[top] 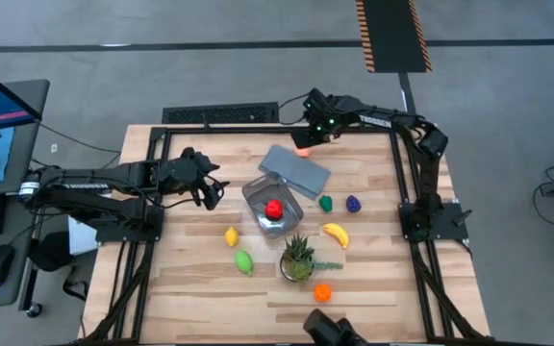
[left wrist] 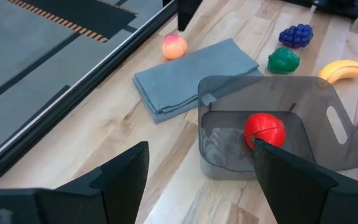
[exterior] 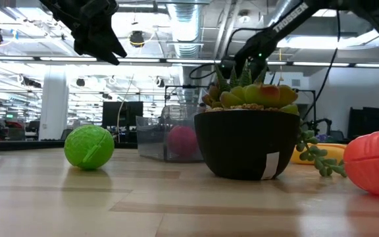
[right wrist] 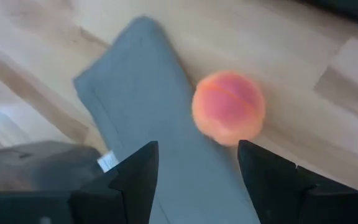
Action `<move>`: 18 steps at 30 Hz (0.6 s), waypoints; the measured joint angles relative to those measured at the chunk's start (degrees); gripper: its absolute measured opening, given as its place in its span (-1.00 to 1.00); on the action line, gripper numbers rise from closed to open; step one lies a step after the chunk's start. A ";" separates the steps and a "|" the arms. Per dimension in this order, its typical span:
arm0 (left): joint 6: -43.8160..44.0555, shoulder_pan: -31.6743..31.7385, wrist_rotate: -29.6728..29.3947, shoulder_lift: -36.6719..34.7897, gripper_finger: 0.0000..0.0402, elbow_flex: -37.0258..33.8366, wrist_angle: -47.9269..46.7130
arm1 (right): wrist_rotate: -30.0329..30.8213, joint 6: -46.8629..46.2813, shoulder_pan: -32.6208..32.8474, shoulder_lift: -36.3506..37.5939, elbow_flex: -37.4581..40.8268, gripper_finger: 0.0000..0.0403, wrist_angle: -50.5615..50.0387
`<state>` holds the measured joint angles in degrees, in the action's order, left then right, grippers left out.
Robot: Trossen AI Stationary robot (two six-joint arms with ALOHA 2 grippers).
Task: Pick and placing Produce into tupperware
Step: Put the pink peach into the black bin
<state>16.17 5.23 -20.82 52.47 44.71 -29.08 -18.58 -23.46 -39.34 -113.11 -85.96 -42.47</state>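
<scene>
From the overhead camera I had the right gripper point(top: 308, 133) near the top centre of the frame, poised over the peach point(top: 302, 151), which sat on the wood touching the far edge of the grey-blue cloth point(top: 296, 169). Through the right wrist camera its fingers stood apart, with the peach point(right wrist: 229, 107) just ahead of the gap, slightly toward one side. Being round, it offered no long axis to align with. The tupperware point(top: 287, 206), already holding a red fruit point(top: 273, 209), lay at mid-frame, below the cloth. My left gripper point(top: 210, 190), fingers spread and empty, waited left of the tub, clearly farther from the peach, so I judged this pick the right arm's.
</scene>
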 joint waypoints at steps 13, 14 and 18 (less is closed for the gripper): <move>2.22 -0.36 0.61 0.00 0.36 0.02 -0.68 | 5.34 5.70 1.40 -5.14 -10.48 0.23 -4.01; 2.20 -0.37 0.61 0.00 0.36 0.01 -0.73 | 5.21 6.23 1.45 -5.31 -11.28 0.24 -3.98; 2.04 -0.39 0.59 0.00 0.36 0.02 -0.70 | 5.11 9.96 1.93 -5.30 -13.28 0.33 -5.22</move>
<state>18.21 4.84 -20.23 52.47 44.73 -29.78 -13.48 -13.50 -37.40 -118.41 -99.24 -47.69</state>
